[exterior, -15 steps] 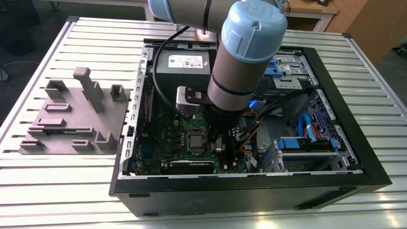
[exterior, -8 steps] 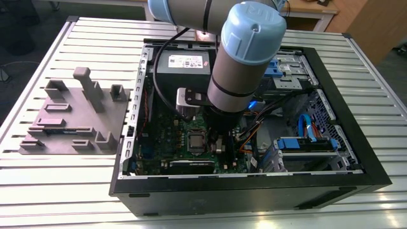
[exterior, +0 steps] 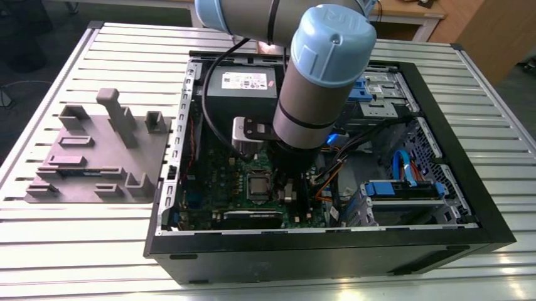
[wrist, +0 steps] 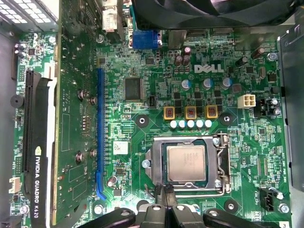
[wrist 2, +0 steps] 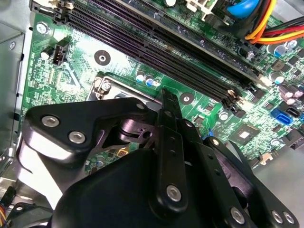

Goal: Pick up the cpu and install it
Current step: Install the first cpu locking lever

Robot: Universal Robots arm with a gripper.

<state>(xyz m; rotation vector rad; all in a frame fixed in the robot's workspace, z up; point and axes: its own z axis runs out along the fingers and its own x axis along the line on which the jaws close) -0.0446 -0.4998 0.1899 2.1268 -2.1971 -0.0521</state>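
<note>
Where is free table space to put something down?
The table is bare between the grey fixture plate and its near edge, and beside the computer case at the exterior view's right. Inside, the arm and cables crowd it.

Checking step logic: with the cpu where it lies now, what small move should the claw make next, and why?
Probably lift straight up: the cpu lies flat in the socket, and the claw is shut, empty, at its edge.

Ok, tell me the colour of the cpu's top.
Silver-grey metal; the cpu shows best in the first wrist view, lying in its socket.
</note>
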